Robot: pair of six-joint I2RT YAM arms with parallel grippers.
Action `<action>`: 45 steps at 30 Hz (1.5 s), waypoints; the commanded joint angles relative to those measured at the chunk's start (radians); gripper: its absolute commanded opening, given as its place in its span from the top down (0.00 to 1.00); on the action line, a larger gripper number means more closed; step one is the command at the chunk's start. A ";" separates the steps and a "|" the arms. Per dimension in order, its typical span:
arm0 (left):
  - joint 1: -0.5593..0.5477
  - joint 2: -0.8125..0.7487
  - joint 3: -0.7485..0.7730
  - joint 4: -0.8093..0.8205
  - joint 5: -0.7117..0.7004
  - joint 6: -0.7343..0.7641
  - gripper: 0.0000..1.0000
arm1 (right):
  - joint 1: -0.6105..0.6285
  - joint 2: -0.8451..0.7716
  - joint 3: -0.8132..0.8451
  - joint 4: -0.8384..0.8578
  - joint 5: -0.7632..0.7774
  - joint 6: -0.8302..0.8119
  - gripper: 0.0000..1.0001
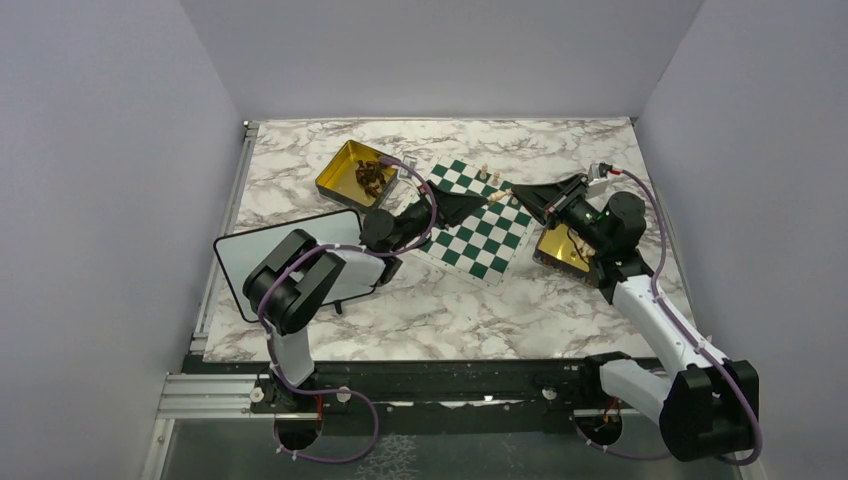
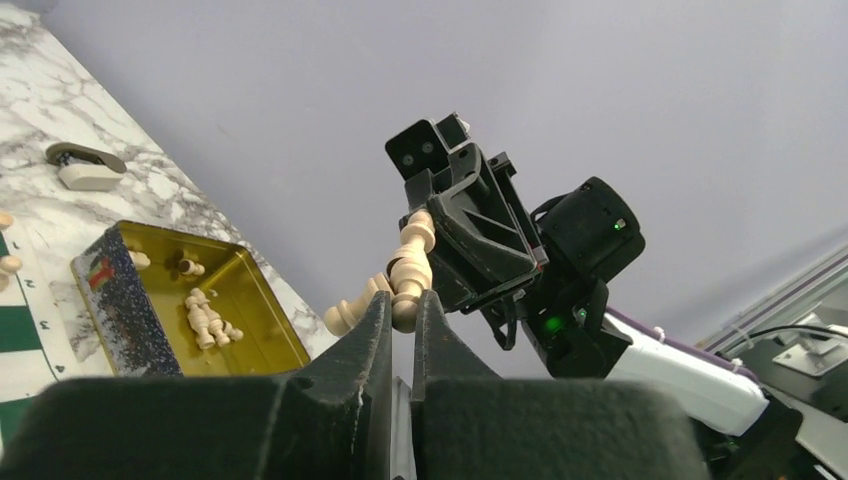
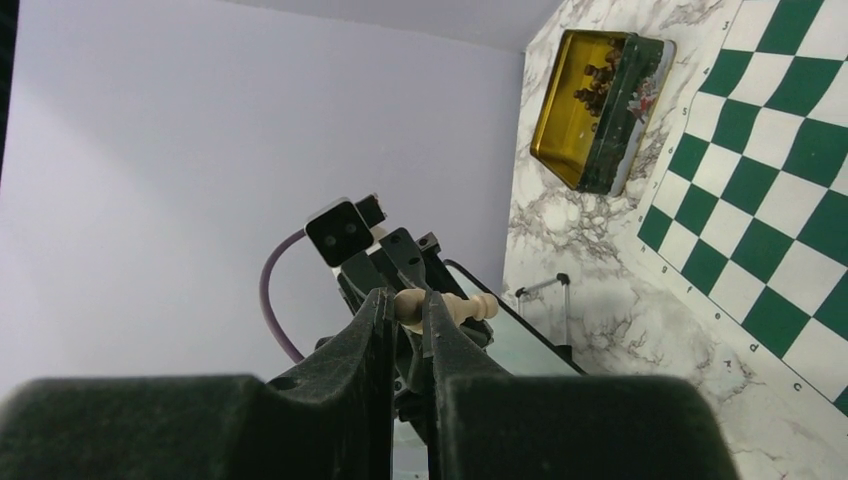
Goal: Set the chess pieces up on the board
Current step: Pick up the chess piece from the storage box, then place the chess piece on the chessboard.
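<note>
The marble tabletop (image 1: 440, 320) is taken up near its middle by the board (image 1: 480, 240), which is laid at a slant. A gold tin (image 1: 338, 172) holding dark pieces is set just beyond the board's far left corner. A second tin (image 2: 125, 310), with pale pieces lying in it, is placed against the board's right side. Over the far right part of the board the two tools are brought tip to tip, the left tool (image 2: 398, 305) from the board's left side and the right tool (image 3: 405, 300) from its right. Both tools are clenched, and what appears to be one pale piece (image 1: 498, 196) is grasped by the right one alone, reaching across the short gap between them. The piece is carried well clear of the squares, with its long axis lying sideways, roughly along the line from one tool to the other. The right arm can be called nearer, since it alone has hold of it. The coming move is judged to turn on that axis: the piece must be turned upright before it can be stood beside the standing pieces (image 1: 489, 175) at the board's far edge.
</note>
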 commanded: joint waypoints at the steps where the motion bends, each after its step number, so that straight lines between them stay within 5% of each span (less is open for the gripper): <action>1: 0.028 0.036 -0.002 0.126 0.025 -0.024 1.00 | 0.007 0.012 -0.012 0.020 0.017 -0.055 0.99; 14: 0.112 0.050 -0.058 -0.035 0.065 0.040 1.00 | 0.007 0.080 -0.032 -0.063 0.101 -0.261 0.99; 26: 0.113 -0.010 -0.015 -0.319 0.118 0.218 1.00 | 0.007 0.146 0.152 -0.321 0.245 -0.886 0.99; 37: 0.114 -0.104 -0.016 -0.486 0.160 0.360 1.00 | 0.007 0.346 0.262 -0.232 0.366 -1.194 0.99; 45: 0.113 -0.178 -0.032 -0.592 0.193 0.429 1.00 | 0.009 0.534 0.328 -0.148 0.379 -1.271 0.99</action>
